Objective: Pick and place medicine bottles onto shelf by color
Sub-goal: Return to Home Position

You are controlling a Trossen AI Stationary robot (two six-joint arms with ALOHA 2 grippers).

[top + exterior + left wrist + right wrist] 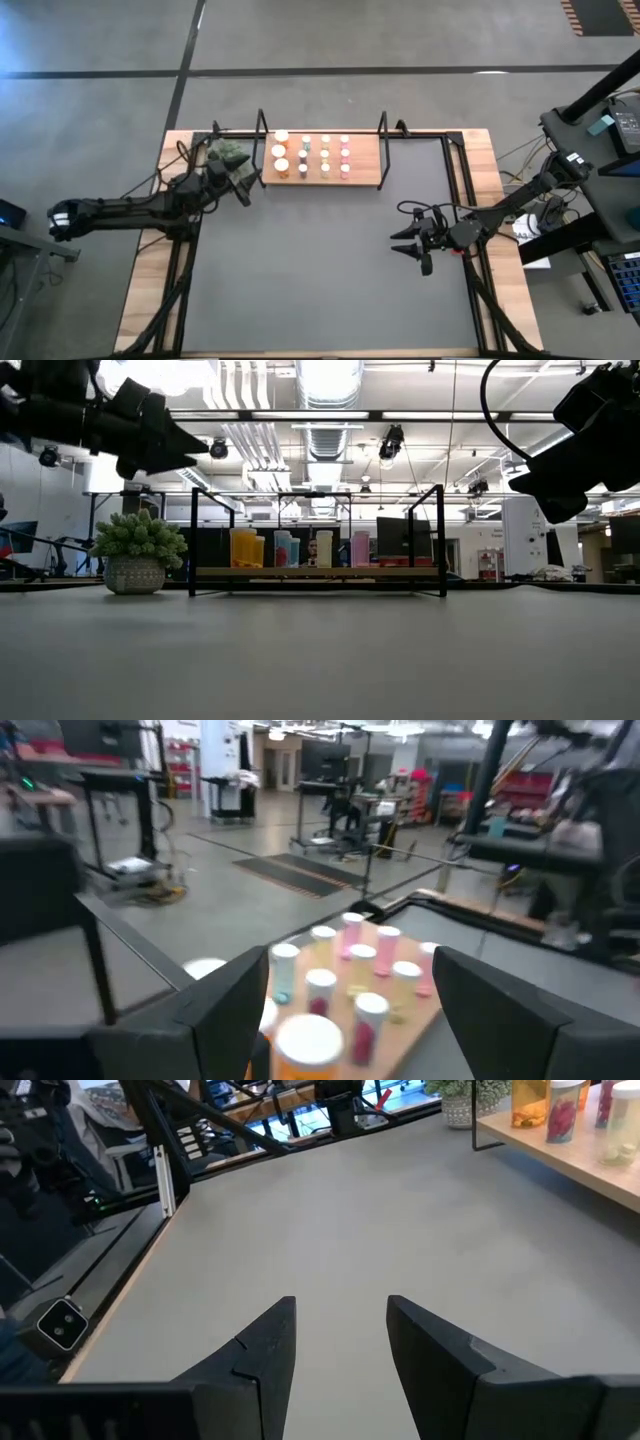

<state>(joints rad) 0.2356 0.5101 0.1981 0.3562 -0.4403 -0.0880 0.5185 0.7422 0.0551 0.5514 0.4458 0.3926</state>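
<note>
Dark grey matting (320, 290) covers the table, with workshop lights and racks behind it. Over at the left, the left gripper (244, 184) hangs above the mat just beside the potted green plant (228, 153), at the shelf's left end. Its arm reaches long and low from the table's left edge, fingers spread wide with nothing between them. Next comes the shelf (366, 160), near the far edge. Every one of the medicine bottles (303, 155) I can see stands upright on it in rows, orange at the left running through to pink at the right. They look light, rigid and smooth, easily toppled, so I'd pinch one across the body just under the cap. Off to the right, the right gripper (398, 243) hovers above the mat, well apart from the shelf, with its arm bent back toward the table's right edge and its fingers parted and empty.
</note>
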